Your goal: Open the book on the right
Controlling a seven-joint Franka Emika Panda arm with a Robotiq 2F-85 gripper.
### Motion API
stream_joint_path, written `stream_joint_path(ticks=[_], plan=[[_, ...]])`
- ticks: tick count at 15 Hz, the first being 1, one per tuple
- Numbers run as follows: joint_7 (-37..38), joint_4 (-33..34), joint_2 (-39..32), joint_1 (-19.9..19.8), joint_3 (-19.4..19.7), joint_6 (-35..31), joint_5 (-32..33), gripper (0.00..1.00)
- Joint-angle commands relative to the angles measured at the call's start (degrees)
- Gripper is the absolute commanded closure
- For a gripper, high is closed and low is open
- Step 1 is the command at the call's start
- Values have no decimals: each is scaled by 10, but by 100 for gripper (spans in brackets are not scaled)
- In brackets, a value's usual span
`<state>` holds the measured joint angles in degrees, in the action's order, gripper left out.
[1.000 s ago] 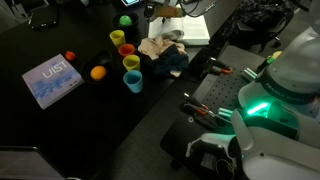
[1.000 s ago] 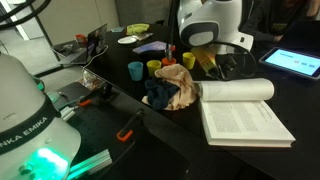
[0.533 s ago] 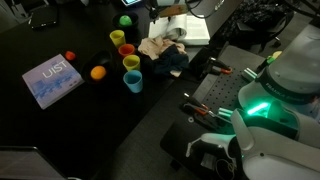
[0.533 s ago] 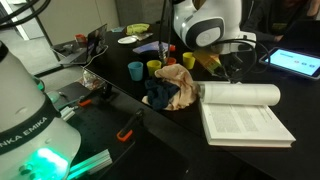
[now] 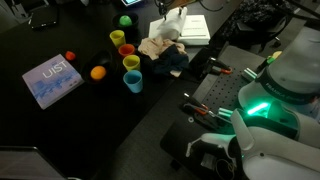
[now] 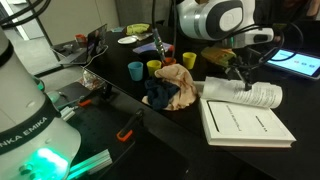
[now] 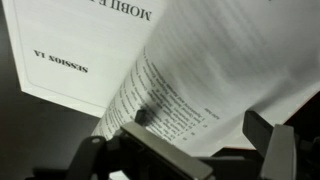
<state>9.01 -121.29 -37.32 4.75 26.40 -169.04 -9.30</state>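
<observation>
Gripper (image 7: pixel 196 125) jaws apart, pages curling across them; book (image 6: pixel 245 120) half open.
Next, likely: push the pages over toward 12 o'clock.

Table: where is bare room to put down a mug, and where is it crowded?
In an exterior view, the dark table is bare on the near side of the blue book and the blue cup. It is crowded from the other cups through the cloth pile to the open book, where the gripper is.
</observation>
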Motion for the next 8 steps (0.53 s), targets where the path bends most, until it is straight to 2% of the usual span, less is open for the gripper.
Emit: stream_joint_path(ticks=[1,8], plan=[[52,9,24,19,26,70,58,0],[96,22,43,1,7,130,115,0]])
